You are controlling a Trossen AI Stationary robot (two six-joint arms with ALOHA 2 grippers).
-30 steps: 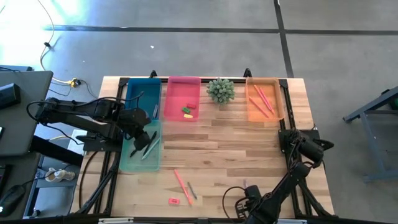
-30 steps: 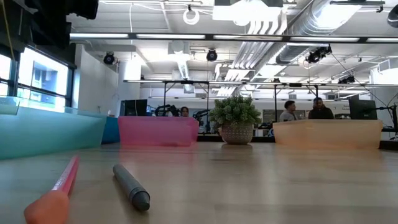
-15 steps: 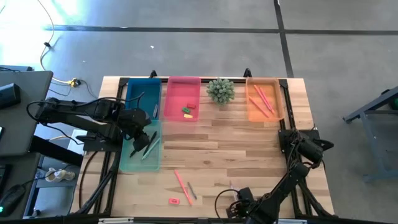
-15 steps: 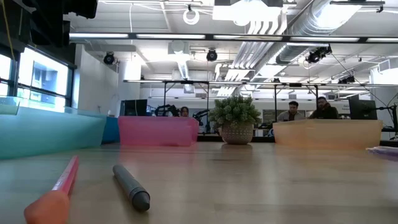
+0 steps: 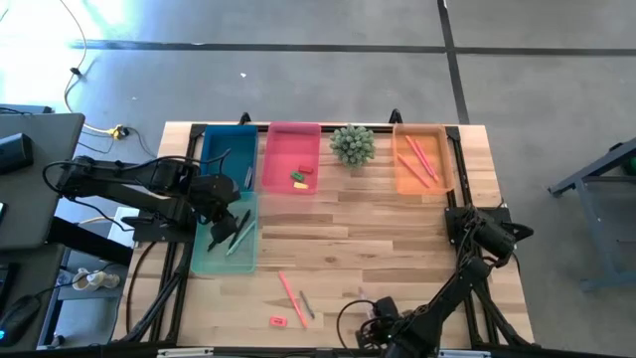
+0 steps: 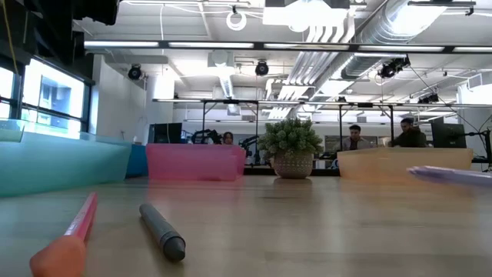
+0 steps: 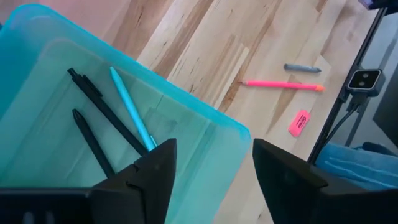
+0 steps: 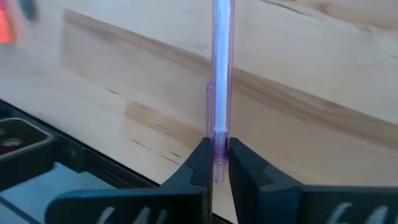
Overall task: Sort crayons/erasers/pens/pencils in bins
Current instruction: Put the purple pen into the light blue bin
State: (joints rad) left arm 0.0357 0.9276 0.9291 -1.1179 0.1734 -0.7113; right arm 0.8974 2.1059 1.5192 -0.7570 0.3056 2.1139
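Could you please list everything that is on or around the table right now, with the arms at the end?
Bins: four. Blue bin and pink bin at the far edge, orange bin far right, teal bin in front of the blue one.
Erasers: green and yellow ones in the pink bin; one pink eraser loose near the front edge.
Pencils: pink ones in the orange bin; one loose pink pencil at the front.
Grey stick: one, beside the loose pencil.
Pens: two black, one light blue, in the teal bin.
Plant: one, green, between pink and orange bins.
Left gripper: open, over the teal bin.
Right gripper: at the front edge, shut on a clear purple pen.
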